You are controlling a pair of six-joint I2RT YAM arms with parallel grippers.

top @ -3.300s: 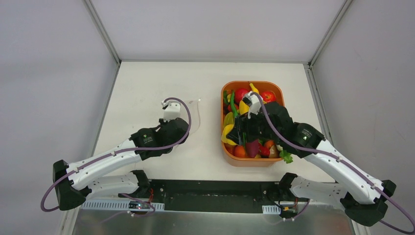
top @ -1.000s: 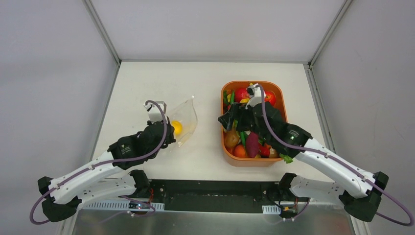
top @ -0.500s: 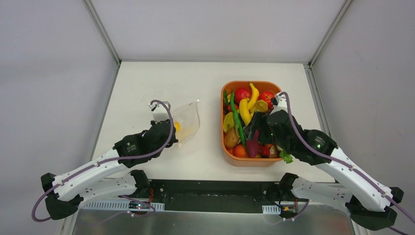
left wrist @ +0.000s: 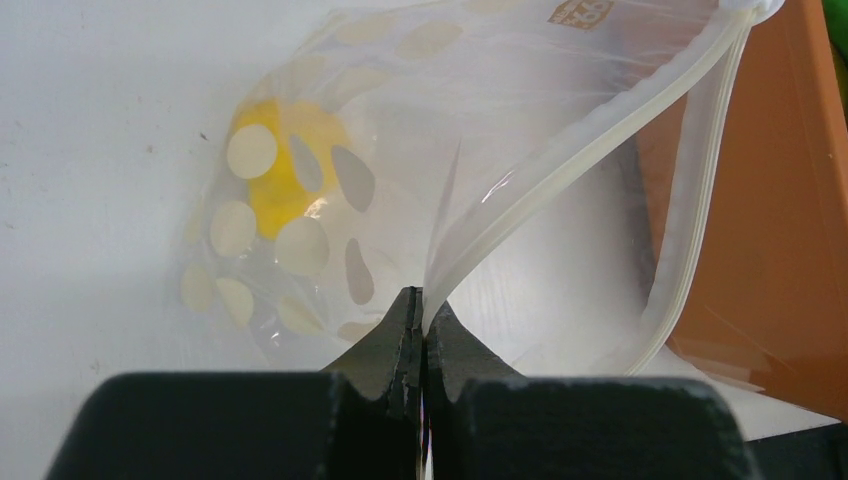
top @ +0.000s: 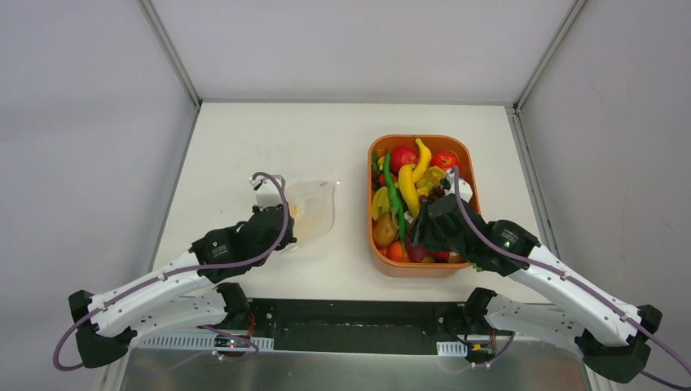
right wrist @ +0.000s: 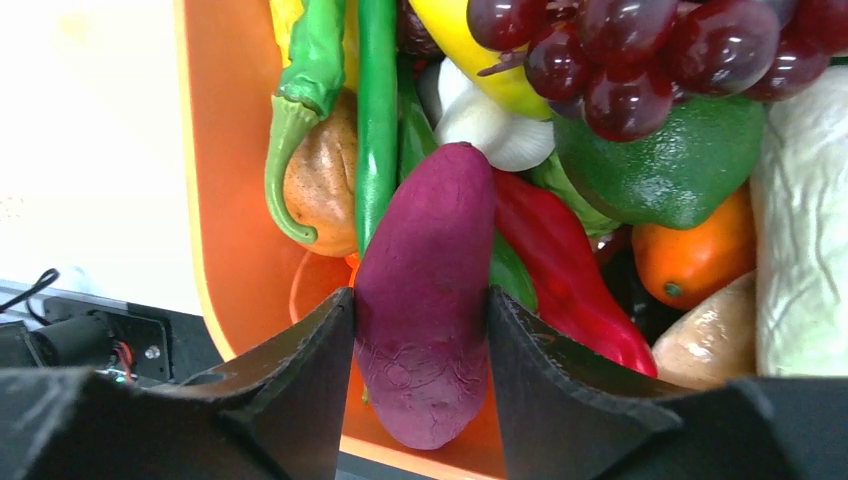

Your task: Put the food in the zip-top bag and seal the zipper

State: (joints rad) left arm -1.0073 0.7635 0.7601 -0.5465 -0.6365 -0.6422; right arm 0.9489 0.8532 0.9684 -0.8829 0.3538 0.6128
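zip-top bag (left wrist: 430, 100): clear plastic printed with pale round dots; it is held up over the white table (top: 244, 138) just left of the orange tray (top: 371, 244), with its mouth turned toward the tray and held agape.
zipper (left wrist: 610, 135): a whitish ridged strip; the two tracks are parted, one rising from the fingers to the bag's far corner, the other curved down close to the tray wall.
yellow piece (left wrist: 270, 190): round and glossy, seen through the dots deep inside the bag, well apart from the fingers.
left gripper (left wrist: 420, 325): its fingers are pressed together on the bag's rim at the near end of the zipper, so that one lip is lifted off the other.
purple sweet potato (right wrist: 425, 400): matt, wrinkled and long; it is lain lengthwise near the middle of the tray's near side, partly over the red pepper (right wrist: 560, 260).
right gripper (right wrist: 420, 300): it is lowered into the tray, and its two fingers are closed against the flanks of the purple sweet potato, one on each side, with the tuber's near end poking out below them.
neighbours in the tray: purple grapes (right wrist: 640, 50) and an avocado (right wrist: 670, 165) are seen beyond the right finger, an orange (right wrist: 690, 250) beside the pepper, and a curled green chilli (right wrist: 305, 90) over a brown potato (right wrist: 320, 185) by the left wall.
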